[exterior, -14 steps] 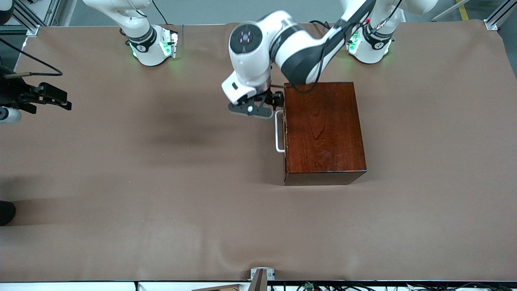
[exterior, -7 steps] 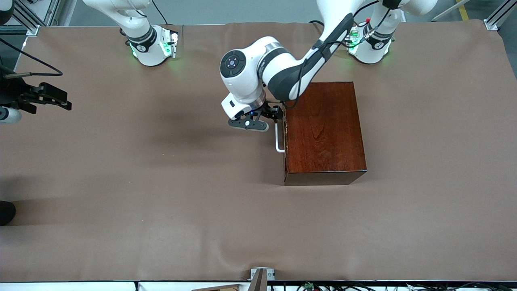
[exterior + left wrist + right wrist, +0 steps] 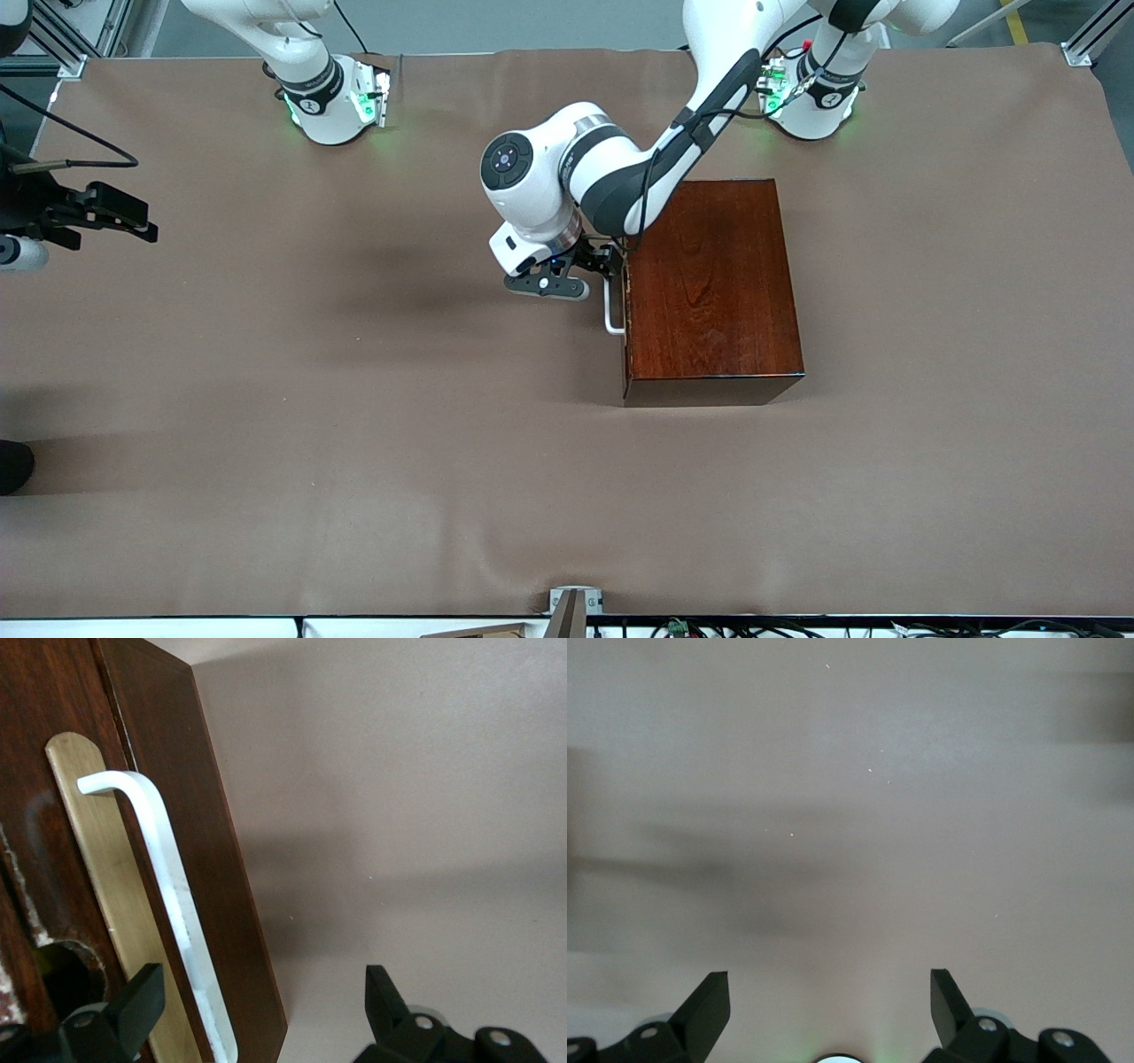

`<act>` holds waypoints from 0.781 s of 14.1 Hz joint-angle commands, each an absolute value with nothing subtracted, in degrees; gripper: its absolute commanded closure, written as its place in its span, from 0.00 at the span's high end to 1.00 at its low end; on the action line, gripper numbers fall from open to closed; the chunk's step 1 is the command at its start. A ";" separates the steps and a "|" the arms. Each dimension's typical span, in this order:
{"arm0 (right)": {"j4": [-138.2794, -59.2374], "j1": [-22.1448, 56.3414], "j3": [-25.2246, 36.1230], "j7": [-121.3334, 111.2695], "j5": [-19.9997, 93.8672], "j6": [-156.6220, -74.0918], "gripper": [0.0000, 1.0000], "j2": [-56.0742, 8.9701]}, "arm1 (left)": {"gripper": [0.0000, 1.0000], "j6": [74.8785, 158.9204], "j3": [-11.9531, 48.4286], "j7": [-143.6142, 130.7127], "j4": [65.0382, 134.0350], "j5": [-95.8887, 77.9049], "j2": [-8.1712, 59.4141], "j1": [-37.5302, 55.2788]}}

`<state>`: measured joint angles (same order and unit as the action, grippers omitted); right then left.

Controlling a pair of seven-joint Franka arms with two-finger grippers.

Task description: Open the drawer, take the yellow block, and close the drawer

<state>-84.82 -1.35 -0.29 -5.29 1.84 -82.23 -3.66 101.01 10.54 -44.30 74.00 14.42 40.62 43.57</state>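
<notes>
Brown cloth-covered table (image 3: 266,399) — grey floor (image 3: 532,22) along its edge.

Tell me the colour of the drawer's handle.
White; the handle shows best in the left wrist view.

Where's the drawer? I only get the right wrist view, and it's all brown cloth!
Observer: The drawer is in a dark wooden box toward the left arm's end of the table. Your right gripper waits, open, over bare cloth toward the right arm's end.
Operator: Is it open?
Observer: No, it's shut, flush with the box.
Operator: Who's opening it?
Observer: The left gripper is open, one finger on each side of the white handle, not yet squeezing.
</notes>
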 commanded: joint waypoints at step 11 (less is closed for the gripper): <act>-84.73 -2.55 -0.53 -5.98 0.79 -84.11 1.00 -4.04 | 1.00 105.37 10.46 -55.80 72.86 18.11 43.33 45.09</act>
